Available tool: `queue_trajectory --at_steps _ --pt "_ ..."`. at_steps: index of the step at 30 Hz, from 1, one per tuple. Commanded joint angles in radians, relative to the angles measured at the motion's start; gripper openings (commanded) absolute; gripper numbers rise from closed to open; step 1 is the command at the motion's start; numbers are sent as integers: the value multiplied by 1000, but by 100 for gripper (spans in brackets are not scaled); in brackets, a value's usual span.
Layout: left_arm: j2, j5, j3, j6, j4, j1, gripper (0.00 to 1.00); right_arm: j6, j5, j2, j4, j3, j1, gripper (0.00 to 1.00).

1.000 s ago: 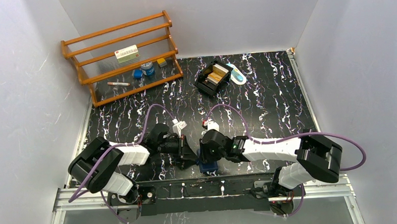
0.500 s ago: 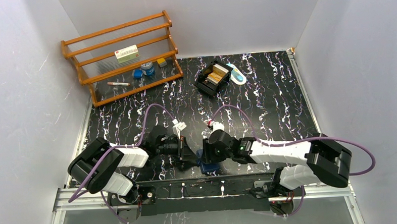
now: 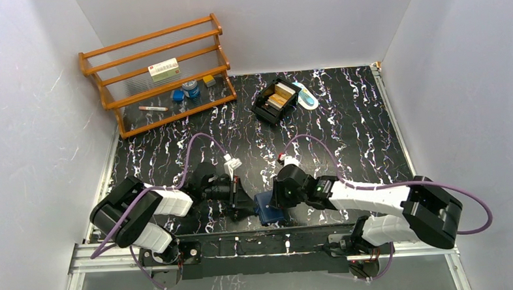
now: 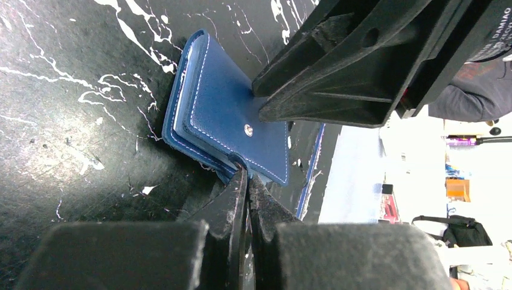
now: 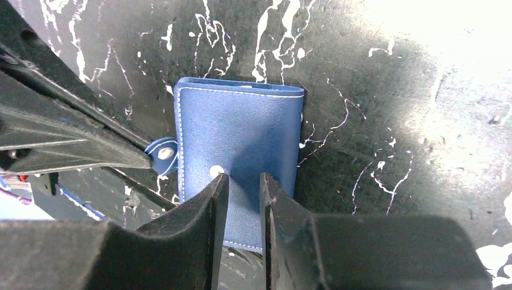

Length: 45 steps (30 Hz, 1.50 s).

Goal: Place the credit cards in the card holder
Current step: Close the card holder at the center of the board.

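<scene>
Views from above and from both wrists. The navy card holder (image 3: pixel 268 208) lies closed on the black marbled worktop (image 3: pixel 344 128), near its front edge, between the 2 hands. The left hand (image 4: pixel 244 181) has its fingers pressed together on the holder's snap tab. The right hand (image 5: pixel 243 179) has its 2 fingers a narrow gap apart with nothing between them, tips over the holder's cover beside the stud. The credit cards (image 3: pixel 278 97) sit in a black tray (image 3: pixel 263 112) at the far side, well apart from the holder.
</scene>
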Motion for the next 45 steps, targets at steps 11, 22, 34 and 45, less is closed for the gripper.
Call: queue_trajectory --at_steps 11,22,34,45 --pt "-8 121 1 57 154 -3 0 -72 -23 169 -17 92 -1 34" --pt "26 159 -48 38 329 -6 0 -77 -13 189 -32 78 -1 34" --pt "113 81 -41 -85 352 -4 23 -63 -58 100 46 30 -4 37" --pt "-61 -185 85 21 -186 -5 18 -64 -339 -10 421 -95 -65 43"
